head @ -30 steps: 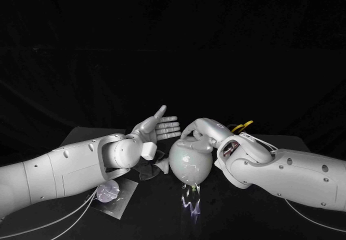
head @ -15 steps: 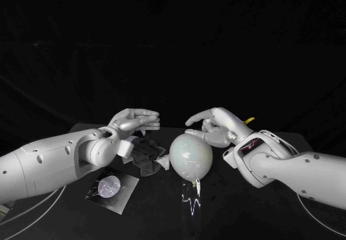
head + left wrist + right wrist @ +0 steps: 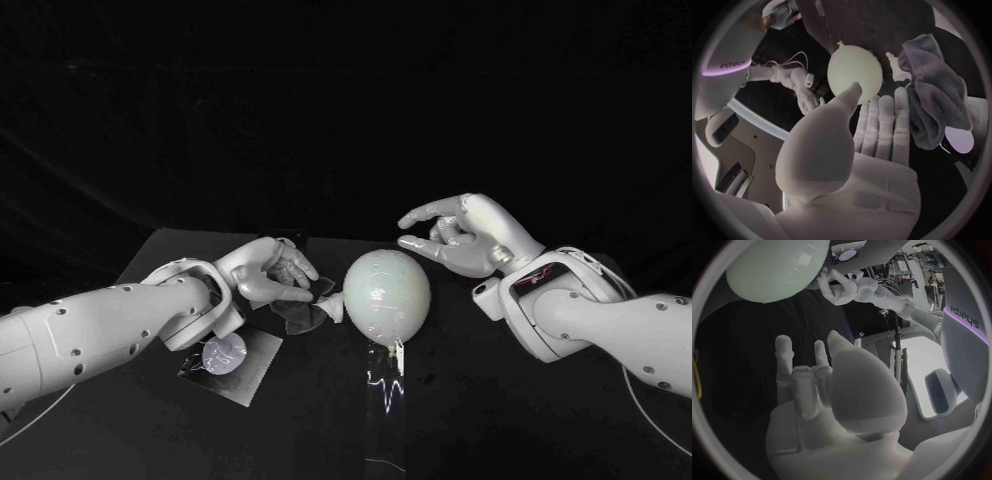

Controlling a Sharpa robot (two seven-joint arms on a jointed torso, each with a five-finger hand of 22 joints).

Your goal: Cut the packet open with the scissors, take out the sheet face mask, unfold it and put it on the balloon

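Note:
The pale balloon (image 3: pixel 385 297) stands on end at the table's middle, and neither hand touches it. It also appears in the left wrist view as the balloon (image 3: pixel 854 70) and in the right wrist view as the balloon (image 3: pixel 776 267). A dark crumpled cloth lies just left of it. My left hand (image 3: pixel 274 270) hovers low beside the cloth (image 3: pixel 932 100), its fingers (image 3: pixel 879 125) stretched out with nothing between them and the thumb. The cut packet (image 3: pixel 228 357) lies flat at the front left. My right hand (image 3: pixel 462 236) is raised to the right of the balloon, fingers apart and empty.
A flat, clear strip trails from the balloon's knot toward the front edge. Thin cables run under my left arm near the table's front left corner. The table's black top (image 3: pixel 476 400) is bare at the front right.
My right hand has lifted off the balloon and drawn back to the right. My left hand has dropped from a raised pose to beside the cloth. The balloon now stands free.

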